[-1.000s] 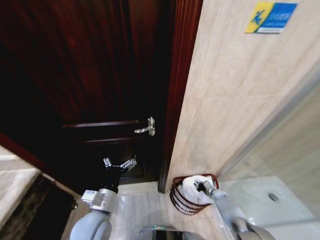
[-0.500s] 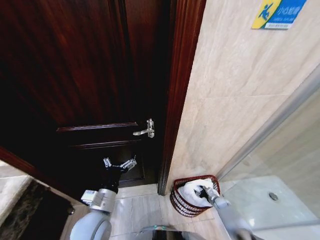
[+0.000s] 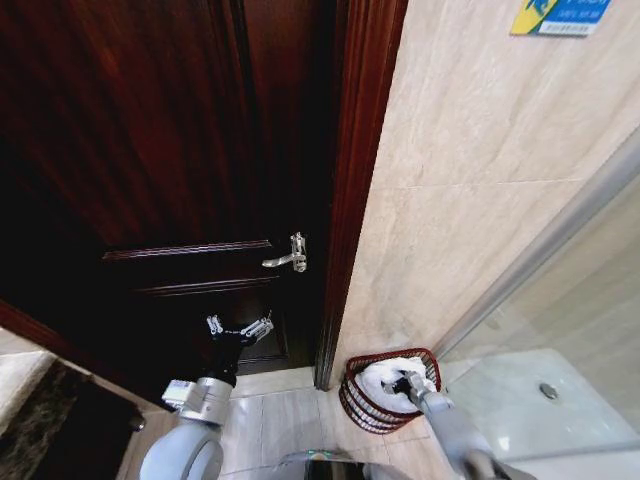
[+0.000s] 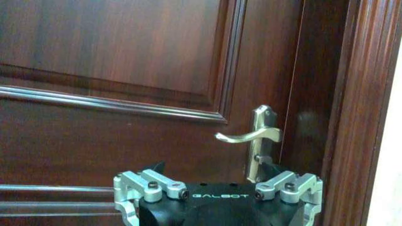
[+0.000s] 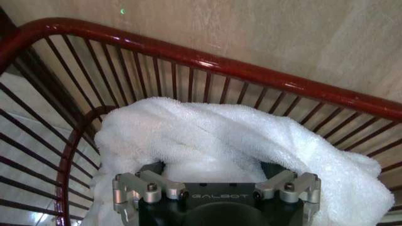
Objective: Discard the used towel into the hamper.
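Note:
The hamper (image 3: 353, 402), a small reddish-brown basket with ribbed see-through sides, stands on the floor against the tiled wall beside the door frame. A white towel (image 3: 384, 377) lies bunched inside it. My right gripper (image 3: 405, 384) reaches down into the hamper. In the right wrist view its fingers are spread open, pressed into the towel (image 5: 207, 136) within the hamper's red rim (image 5: 251, 73). My left gripper (image 3: 238, 329) hangs open and empty in front of the dark door, below the handle; the left wrist view shows the left gripper (image 4: 211, 167) facing the door.
A dark wooden door fills the left, with a silver lever handle (image 3: 290, 258) (image 4: 254, 136). A beige tiled wall (image 3: 470, 200) rises behind the hamper. A glass shower screen and a white shower floor with a drain (image 3: 548, 391) lie to the right. A stone counter edge (image 3: 20, 372) is at lower left.
The head camera has shifted, so the whole scene moved. The towel sits lower in the hamper than before, with the right gripper still at it. The left arm has not moved.

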